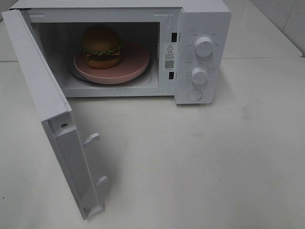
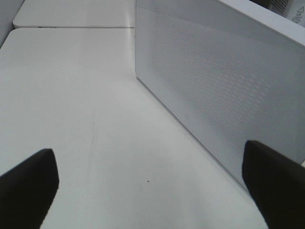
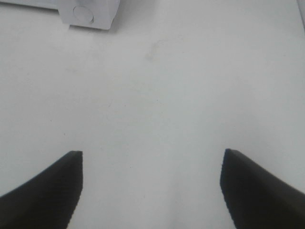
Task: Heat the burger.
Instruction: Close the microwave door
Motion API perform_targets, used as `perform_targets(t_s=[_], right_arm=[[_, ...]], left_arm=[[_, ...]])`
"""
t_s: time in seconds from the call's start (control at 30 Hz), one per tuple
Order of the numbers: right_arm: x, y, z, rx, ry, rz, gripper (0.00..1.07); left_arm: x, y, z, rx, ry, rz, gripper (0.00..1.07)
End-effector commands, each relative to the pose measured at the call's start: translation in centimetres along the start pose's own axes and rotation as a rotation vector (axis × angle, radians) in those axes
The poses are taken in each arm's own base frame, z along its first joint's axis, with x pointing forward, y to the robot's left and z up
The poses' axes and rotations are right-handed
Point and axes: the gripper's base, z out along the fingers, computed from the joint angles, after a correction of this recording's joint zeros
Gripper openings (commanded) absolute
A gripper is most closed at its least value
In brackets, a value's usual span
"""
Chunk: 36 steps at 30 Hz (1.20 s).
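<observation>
– White tabletop (image 1: 200, 162). Burger where?
– Burger (image 1: 101, 46) sits on pink plate (image 1: 138, 64) inside microwave (image 1: 205, 14), 11 o'clock in the high view. Door (image 1: 43, 95) hangs open.
– Claws?
– Left gripper (image 2: 148, 155) and right gripper (image 3: 152, 155) both spread, empty. Loading looks done; left to do: shut door, turn knob (image 1: 204, 46).

I see a smooth white tabletop (image 1: 205, 157) with a faint sheen, a glossy white microwave (image 1: 205, 19) casing, its finely dotted panel (image 2: 224, 90), a matt pink plate (image 1: 138, 64), and the burger (image 1: 101, 40) with its smooth, satiny bun.
</observation>
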Motion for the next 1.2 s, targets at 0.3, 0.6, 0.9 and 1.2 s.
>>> perform_targets(t_s=[0.3, 0.6, 0.9, 1.2], right_arm=[[2.1, -0.5, -2.8, 0.078, -0.137, 0.139, 0.76], [4.9, -0.4, -4.0, 0.096, -0.196, 0.168, 0.76], [4.8, -0.4, -4.0, 0.106, -0.193, 0.17, 0.75], [4.8, -0.4, -4.0, 0.106, -0.192, 0.17, 0.75]], left_arm=[[0.0, 0.0, -0.1, 0.005, -0.014, 0.002, 1.02], [0.0, 0.0, -0.1, 0.005, -0.014, 0.002, 1.02], [0.0, 0.0, 0.0, 0.004, -0.012, 0.003, 1.02], [0.0, 0.0, 0.0, 0.004, -0.012, 0.003, 1.02]])
